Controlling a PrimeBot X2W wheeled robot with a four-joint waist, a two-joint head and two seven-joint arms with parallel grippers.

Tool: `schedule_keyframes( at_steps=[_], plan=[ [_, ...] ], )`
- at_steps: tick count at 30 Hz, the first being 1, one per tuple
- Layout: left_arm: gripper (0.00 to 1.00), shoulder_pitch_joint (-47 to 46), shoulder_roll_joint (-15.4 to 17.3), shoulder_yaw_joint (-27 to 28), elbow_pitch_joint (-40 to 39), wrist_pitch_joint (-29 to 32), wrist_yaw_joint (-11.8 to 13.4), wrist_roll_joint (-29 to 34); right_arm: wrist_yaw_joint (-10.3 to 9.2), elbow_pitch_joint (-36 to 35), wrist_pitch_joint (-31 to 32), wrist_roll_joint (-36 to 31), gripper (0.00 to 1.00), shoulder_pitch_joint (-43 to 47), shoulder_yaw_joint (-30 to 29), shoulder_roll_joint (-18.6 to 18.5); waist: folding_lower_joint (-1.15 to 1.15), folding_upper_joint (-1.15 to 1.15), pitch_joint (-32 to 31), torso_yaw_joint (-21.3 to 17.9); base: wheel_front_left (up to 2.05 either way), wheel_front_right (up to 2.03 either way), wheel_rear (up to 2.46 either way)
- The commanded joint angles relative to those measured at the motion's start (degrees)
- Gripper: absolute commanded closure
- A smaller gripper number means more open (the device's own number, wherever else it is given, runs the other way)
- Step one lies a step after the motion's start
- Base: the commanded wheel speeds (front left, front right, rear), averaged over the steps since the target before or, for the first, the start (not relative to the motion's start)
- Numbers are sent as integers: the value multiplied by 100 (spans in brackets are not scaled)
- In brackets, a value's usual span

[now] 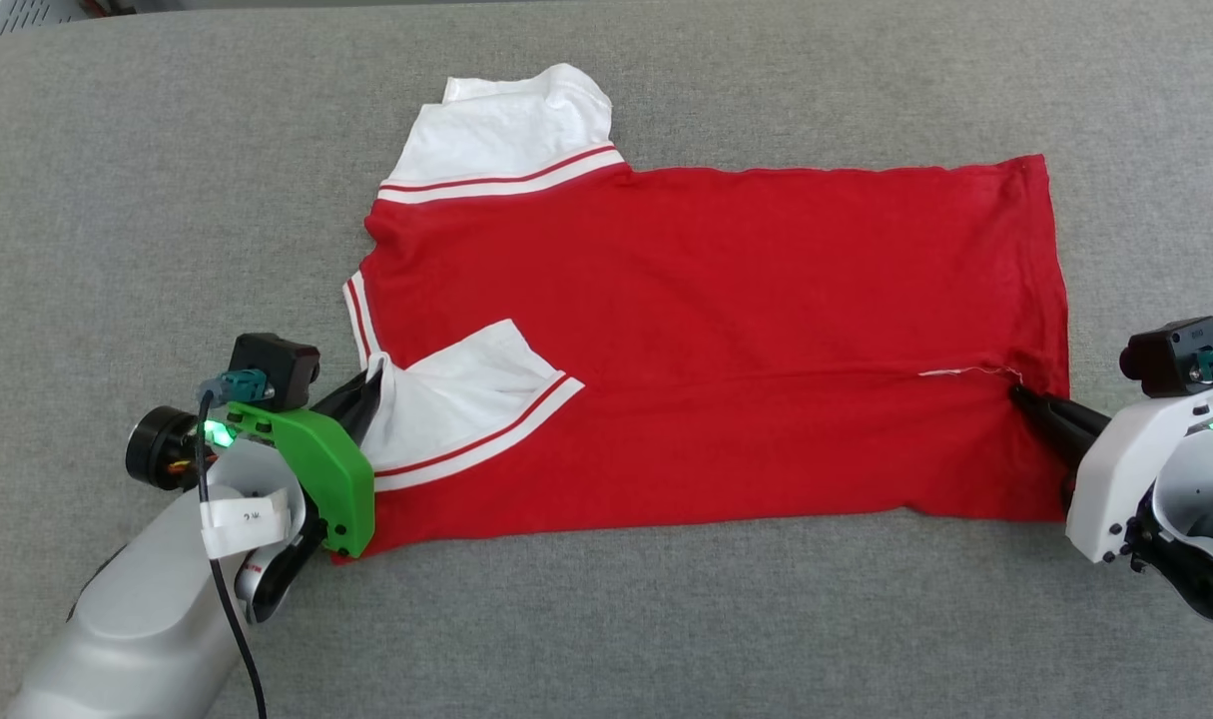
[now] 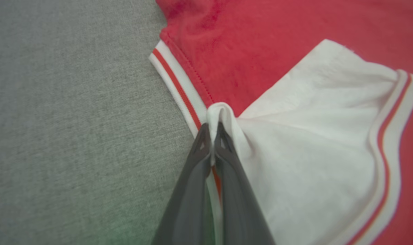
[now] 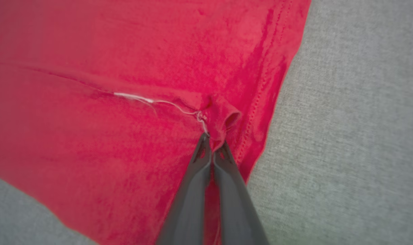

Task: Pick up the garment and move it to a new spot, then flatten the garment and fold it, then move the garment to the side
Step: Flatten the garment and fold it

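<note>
The garment (image 1: pixel 726 330), a red T-shirt with white striped sleeves, lies spread sideways on the grey cloth surface, plain red face up, its near long edge folded over toward the middle. One white sleeve (image 1: pixel 471 394) is turned onto the red body. My left gripper (image 1: pixel 374 377) is shut on a pinch of white sleeve fabric (image 2: pixel 217 114) by the collar trim. My right gripper (image 1: pixel 1017 391) is shut on a small bunch of red hem fabric (image 3: pixel 223 119) near a loose white thread (image 3: pixel 148 99).
The grey upholstered surface (image 1: pixel 167 200) stretches around the garment on all sides. A far white sleeve (image 1: pixel 511 130) sticks out at the top. A pale object sits at the far left corner (image 1: pixel 27 15).
</note>
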Motion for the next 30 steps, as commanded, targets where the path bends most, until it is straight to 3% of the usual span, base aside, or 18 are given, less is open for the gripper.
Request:
schedule_keyframes(
  at_steps=[1, 5, 6, 7, 8, 9, 15, 21, 25, 30],
  plan=[
    [100, 15, -119, -191, 156, 9, -16, -97, -3, 107, -40, 40, 100, -84, 91, 41, 0, 0, -1, -4, 0, 0, 0],
    [100, -66, -146, -468, 392, -160, -17, -285, -3, 281, -172, 132, 100, -152, 250, 66, 0, 0, -60, 6, 0, 0, 0],
    [100, -104, -138, -474, 517, -262, -17, -281, -3, 308, -225, 159, 80, -161, 281, 67, 0, 0, -93, 8, 0, 0, 0],
    [79, -122, -143, -475, 614, -332, -17, -292, -3, 318, -274, 175, 75, -171, 306, 66, 0, 0, -129, 4, 0, 0, 0],
    [15, -131, -149, -492, 687, -384, -17, -308, -3, 320, -343, 177, 20, -181, 327, 57, 0, 0, -168, 3, 0, 0, 0],
    [0, -148, -150, -516, 743, -464, -18, -325, -3, 325, -441, 183, 0, -188, 339, 41, 0, 0, -222, 9, 0, 0, 0],
    [0, -317, -31, -458, 744, -916, -18, -376, -3, 193, -889, 303, 0, -16, 273, -119, 0, 0, -569, 120, 0, 0, 0],
    [0, -537, 152, -415, 366, -855, 3, -376, -3, -145, -1128, 357, 0, 448, 10, -310, 0, 0, -906, 272, 0, 0, 0],
    [0, -684, 262, -429, 24, -326, 3, -517, -3, -363, -1120, 301, 0, 716, -201, -358, 0, 0, -1040, 330, 0, 0, 0],
    [0, -875, 471, -565, -369, 855, 0, -797, -3, -569, -992, 164, 0, 952, -454, -303, 0, 0, -1139, 354, 0, 0, 0]
  ],
)
